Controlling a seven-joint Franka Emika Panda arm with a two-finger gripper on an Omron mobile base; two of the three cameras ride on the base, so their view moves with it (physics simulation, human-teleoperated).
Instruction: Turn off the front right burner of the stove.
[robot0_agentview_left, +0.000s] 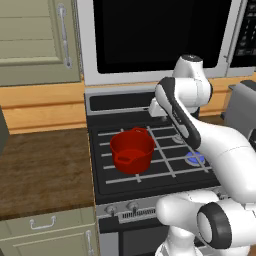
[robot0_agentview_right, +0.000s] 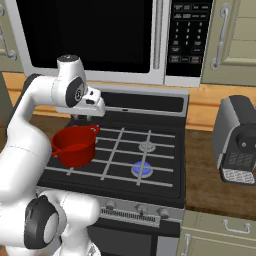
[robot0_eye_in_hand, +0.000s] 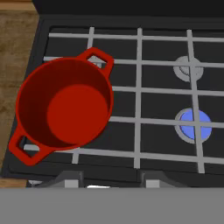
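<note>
The stove (robot0_agentview_left: 125, 186) (robot0_agentview_right: 165, 186) (robot0_eye_in_hand: 166, 99) is a black gas cooktop with thin grey grates. Its front right burner (robot0_agentview_left: 195, 159) (robot0_agentview_right: 141, 169) (robot0_eye_in_hand: 194, 124) glows blue. Behind it sits a plain grey burner cap (robot0_agentview_right: 147, 146) (robot0_eye_in_hand: 188, 68). Small round knobs (robot0_agentview_right: 142, 208) (robot0_agentview_left: 132, 205) line the silver front panel. My gripper (robot0_agentview_right: 82, 118) (robot0_eye_in_hand: 109, 180) hangs open and empty above the cooktop's left half, near the front edge and to the right of the red pot (robot0_agentview_left: 131, 150) (robot0_agentview_right: 75, 145) (robot0_eye_in_hand: 65, 107). It is well left of the blue burner and above the knobs.
A silver-framed black microwave (robot0_agentview_left: 160, 35) (robot0_agentview_right: 90, 35) hangs over the stove. A grey coffee machine (robot0_agentview_right: 239, 140) (robot0_agentview_left: 241, 107) stands on the counter to the right. A wooden counter (robot0_agentview_left: 45, 165) lies to the left, with cabinet doors (robot0_agentview_left: 35, 40) above it.
</note>
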